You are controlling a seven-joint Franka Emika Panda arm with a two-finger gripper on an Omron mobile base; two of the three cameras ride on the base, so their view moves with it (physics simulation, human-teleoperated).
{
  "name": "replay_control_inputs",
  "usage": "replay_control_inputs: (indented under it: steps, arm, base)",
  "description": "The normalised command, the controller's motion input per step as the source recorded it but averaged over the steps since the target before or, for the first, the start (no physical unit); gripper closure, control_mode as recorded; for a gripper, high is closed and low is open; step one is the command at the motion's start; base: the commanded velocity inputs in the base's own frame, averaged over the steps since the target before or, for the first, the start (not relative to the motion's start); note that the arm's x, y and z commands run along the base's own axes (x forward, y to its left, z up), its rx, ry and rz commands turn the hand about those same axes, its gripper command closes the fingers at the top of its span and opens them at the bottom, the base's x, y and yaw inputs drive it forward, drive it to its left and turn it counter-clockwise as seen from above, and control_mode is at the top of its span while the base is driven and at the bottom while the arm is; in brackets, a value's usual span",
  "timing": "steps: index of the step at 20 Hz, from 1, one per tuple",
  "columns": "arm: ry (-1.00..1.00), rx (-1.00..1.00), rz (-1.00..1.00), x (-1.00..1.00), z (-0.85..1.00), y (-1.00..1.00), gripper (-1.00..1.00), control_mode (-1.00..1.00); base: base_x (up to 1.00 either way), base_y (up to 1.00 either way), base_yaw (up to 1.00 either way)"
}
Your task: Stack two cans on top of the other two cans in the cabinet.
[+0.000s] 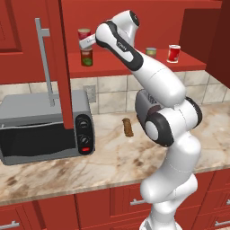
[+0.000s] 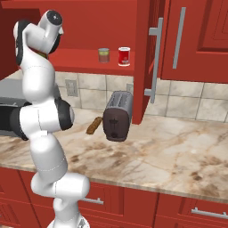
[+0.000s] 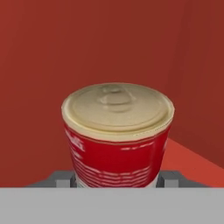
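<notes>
Jaws closed on a red can point(image 3: 117, 135), one fingertip point(image 3: 168, 178) pressed at each side of its base. We see it held directly above the green-labelled can point(image 1: 86, 57) on the cabinet shelf point(image 1: 134, 63); contact unclear. Two more cans, a dull one point(image 1: 151, 52) and a red one point(image 1: 173, 53), stand near each other farther right on that shelf.

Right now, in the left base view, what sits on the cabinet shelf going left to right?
Red can held in the claw directly above the green-labelled can → small greenish can → red can with pale band, all on the cabinet shelf.
</notes>
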Motion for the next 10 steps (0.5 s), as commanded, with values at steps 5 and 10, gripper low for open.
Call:
replay_control_inputs:
  steps: [5, 10]
  arm:
    - [0.02, 0.00, 0.00, 0.04, -0.08, 0.00, -1.00, -1.00]
    - [0.00, 0.00, 0.00, 0.04, -0.04, 0.00, -1.00, -1.00]
  base:
    - [0.00, 0.00, 0.00]
    - [0.00, 0.00, 0.00]
